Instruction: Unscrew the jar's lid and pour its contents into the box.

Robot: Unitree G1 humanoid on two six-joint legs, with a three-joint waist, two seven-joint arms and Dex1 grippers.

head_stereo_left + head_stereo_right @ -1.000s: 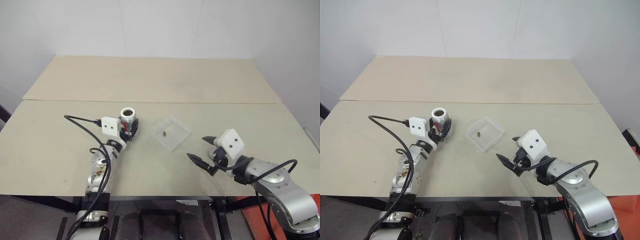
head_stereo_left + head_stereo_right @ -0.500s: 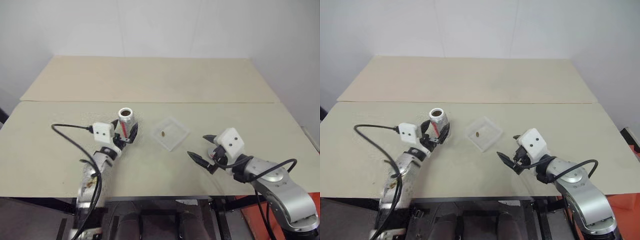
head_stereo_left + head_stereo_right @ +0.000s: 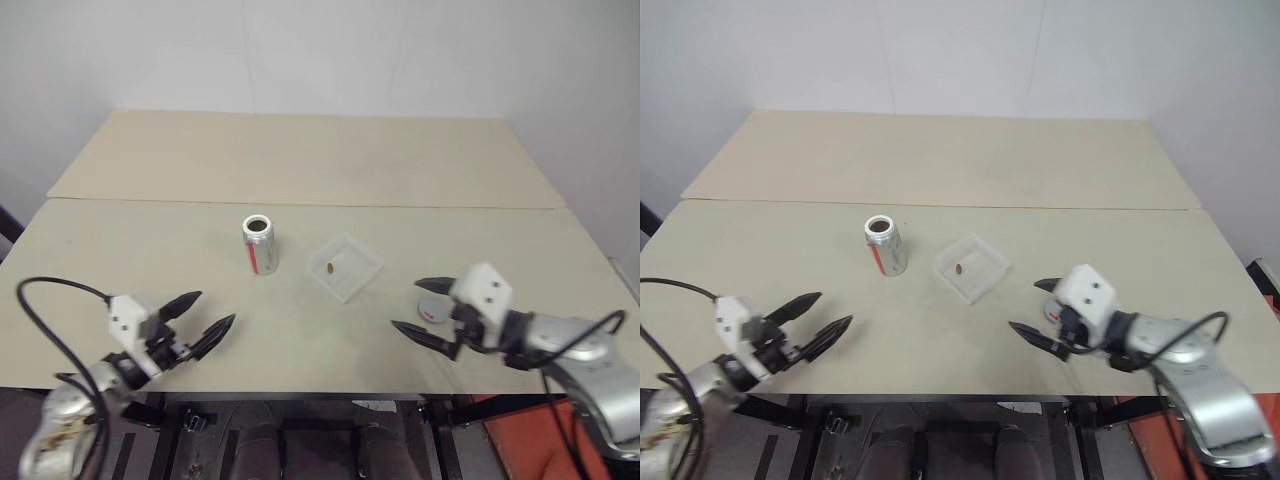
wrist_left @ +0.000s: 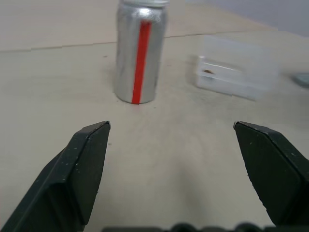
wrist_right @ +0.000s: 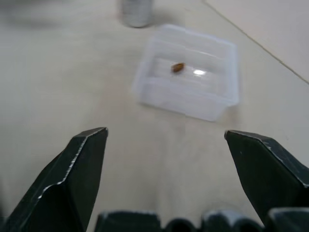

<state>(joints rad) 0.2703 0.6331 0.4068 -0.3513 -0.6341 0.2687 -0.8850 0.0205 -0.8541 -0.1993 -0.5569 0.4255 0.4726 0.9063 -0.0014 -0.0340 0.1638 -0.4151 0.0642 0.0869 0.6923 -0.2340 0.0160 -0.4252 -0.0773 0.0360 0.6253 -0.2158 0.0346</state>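
Under the right gripper (image 3: 424, 311), head views reveal the lid (image 3: 432, 312).

The left gripper (image 3: 203, 318) has let go of the open jar (image 3: 259, 244) and drawn back to the table's (image 3: 300, 160) near left edge, fingers spread wide. The right gripper (image 3: 422, 308) has shifted slightly toward the right edge, uncovering the lid (image 3: 432, 311) beside it.
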